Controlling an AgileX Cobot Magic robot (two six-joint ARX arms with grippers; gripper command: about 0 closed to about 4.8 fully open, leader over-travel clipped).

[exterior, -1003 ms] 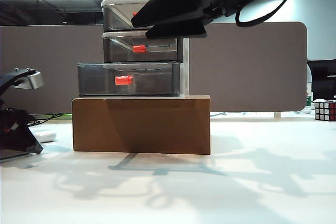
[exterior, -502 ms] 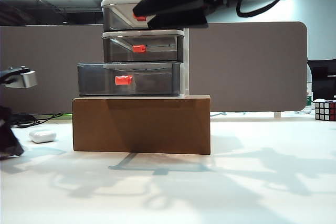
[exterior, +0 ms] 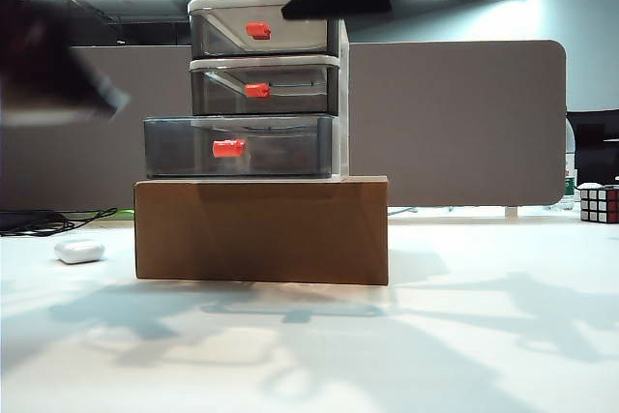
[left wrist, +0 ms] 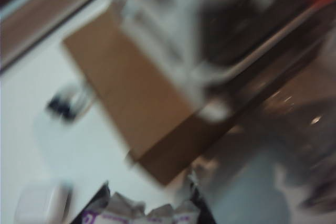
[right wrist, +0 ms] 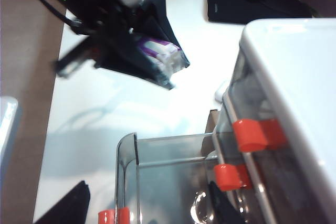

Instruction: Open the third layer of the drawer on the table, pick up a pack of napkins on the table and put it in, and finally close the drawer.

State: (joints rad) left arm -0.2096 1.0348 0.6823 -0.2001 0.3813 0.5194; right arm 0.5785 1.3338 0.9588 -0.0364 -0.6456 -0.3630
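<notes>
Napkins, a soft pack with a pale wrapper and purple print, sit clamped between the fingers of the left gripper, lifted well above the white table and off to the open side of the drawer unit. Third layer, the lowest smoky grey drawer with a red handle, stands pulled out past the two shut drawers above it, its open top facing up; the unit rests on a brown cardboard box. From the right wrist view, the pack lies beyond the drawer's front rim, up and away from it, so the left arm is the nearer one and, by my reading, must carry the pack across and down into the cavity. The pack's long axis cannot be made out. That arm shows as a dark blur at the exterior view's upper left. The right gripper hovers above the drawer unit, fingers spread wide and empty. A small white oval case lies on the table beside the box.
</notes>
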